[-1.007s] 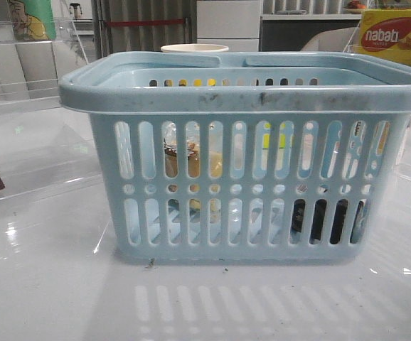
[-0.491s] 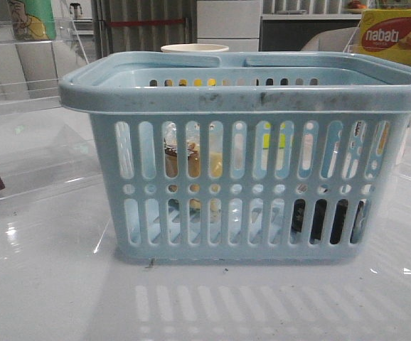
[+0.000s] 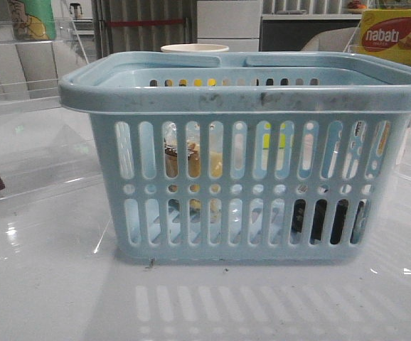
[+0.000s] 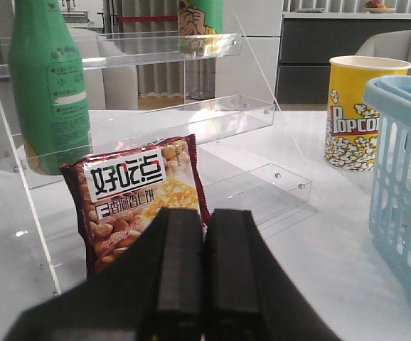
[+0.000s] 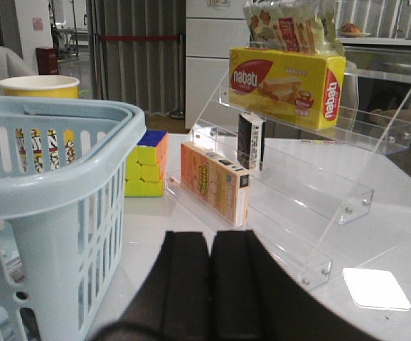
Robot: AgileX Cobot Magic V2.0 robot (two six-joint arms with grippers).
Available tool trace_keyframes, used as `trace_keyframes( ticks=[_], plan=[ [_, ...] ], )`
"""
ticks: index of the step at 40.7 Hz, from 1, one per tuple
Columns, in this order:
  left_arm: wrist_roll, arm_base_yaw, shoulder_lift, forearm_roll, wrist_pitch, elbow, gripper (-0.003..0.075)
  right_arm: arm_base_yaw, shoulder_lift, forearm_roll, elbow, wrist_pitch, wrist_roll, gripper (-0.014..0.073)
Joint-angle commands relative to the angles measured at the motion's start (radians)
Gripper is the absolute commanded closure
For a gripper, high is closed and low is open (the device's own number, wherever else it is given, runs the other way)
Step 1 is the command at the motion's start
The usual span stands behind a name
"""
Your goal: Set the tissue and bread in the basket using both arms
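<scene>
The light-blue basket fills the middle of the front view. Through its slots I see the tan-yellow bread inside at the left and the near-black tissue pack low inside at the right. The basket also shows in the left wrist view and the right wrist view. My left gripper is shut and empty, to the left of the basket. My right gripper is shut and empty, to the right of the basket. Neither arm shows in the front view.
A dark brown snack packet with red edge and a green bottle sit on a clear shelf at the left. A popcorn cup stands behind the basket. At the right a clear shelf holds a nabati box and an orange box, and a puzzle cube sits on the table just left of the shelf.
</scene>
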Motion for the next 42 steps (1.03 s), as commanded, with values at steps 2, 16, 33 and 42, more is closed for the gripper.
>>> trace_keyframes(
  ticks=[2,16,33,42],
  plan=[
    [-0.012,-0.002,-0.017,0.000,-0.092,0.006,0.0627,-0.006,-0.019,-0.034,-0.006,-0.107,0.026,0.0535],
    [-0.012,-0.002,-0.017,0.000,-0.092,0.006,0.0627,-0.006,-0.019,-0.021,-0.006,-0.104,0.020,0.0535],
    [-0.012,-0.002,-0.017,0.000,-0.092,0.006,0.0627,-0.006,-0.019,-0.021,-0.006,-0.102,0.020,0.0535],
    [-0.012,-0.002,-0.017,0.000,-0.092,0.006,0.0627,-0.006,-0.019,-0.021,-0.006,-0.102,0.020,0.0535]
  ],
)
